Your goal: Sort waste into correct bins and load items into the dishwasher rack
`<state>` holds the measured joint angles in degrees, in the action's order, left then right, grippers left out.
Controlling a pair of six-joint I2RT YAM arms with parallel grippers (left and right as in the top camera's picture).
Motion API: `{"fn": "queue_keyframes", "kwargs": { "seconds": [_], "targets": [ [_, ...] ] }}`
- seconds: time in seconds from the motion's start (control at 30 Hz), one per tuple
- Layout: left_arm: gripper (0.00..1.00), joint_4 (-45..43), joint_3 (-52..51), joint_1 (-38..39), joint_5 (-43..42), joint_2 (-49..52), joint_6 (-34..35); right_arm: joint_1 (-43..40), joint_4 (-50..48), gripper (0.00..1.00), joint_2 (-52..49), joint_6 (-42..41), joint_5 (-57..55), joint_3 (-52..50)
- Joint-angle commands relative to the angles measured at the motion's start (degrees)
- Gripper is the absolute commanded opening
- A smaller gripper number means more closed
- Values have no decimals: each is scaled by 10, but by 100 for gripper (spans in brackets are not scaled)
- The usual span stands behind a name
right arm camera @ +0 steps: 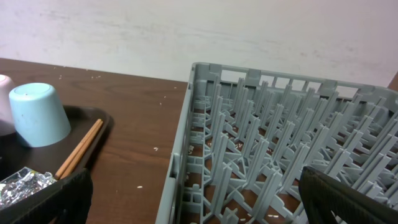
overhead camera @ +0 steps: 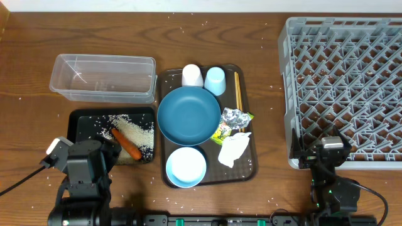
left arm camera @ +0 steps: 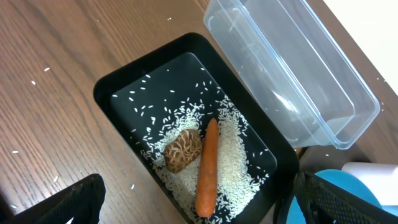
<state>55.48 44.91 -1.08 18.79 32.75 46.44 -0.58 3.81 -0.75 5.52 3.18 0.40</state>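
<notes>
The black tray (overhead camera: 81,125) holds white rice (overhead camera: 141,133), an orange carrot (overhead camera: 127,144) and, in the left wrist view, a brown food lump (left arm camera: 183,150) beside the carrot (left arm camera: 207,168). My left gripper (overhead camera: 107,152) (left arm camera: 196,210) is open and empty above the tray's near end. The clear container (overhead camera: 103,76) lies behind it. The dark blue plate (overhead camera: 188,115), white bowl (overhead camera: 186,166), white cup (overhead camera: 191,75), light blue cup (overhead camera: 215,80), chopsticks (overhead camera: 237,91), foil (overhead camera: 232,116), wrapper (overhead camera: 225,130) and napkin (overhead camera: 234,149) sit on the brown tray. My right gripper (overhead camera: 328,145) (right arm camera: 196,202) is open at the grey rack's (overhead camera: 345,81) front-left corner.
The brown serving tray (overhead camera: 246,172) lies between the black tray and the rack. Rice grains are scattered over the wooden table (overhead camera: 270,113). The right wrist view shows the rack's side wall (right arm camera: 186,155), the light blue cup (right arm camera: 38,115) and the chopsticks (right arm camera: 79,149).
</notes>
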Motion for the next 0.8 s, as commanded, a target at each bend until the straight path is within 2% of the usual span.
{"fn": "queue_keyframes", "kwargs": {
  "seconds": [0.0,0.77],
  "targets": [
    [98,2,-1,-2,23,1,-1,-5,2,99,0,3,0,-1],
    [98,-3,-1,-2,23,1,-1,-5,2,99,0,3,0,-1]
  ]
}}
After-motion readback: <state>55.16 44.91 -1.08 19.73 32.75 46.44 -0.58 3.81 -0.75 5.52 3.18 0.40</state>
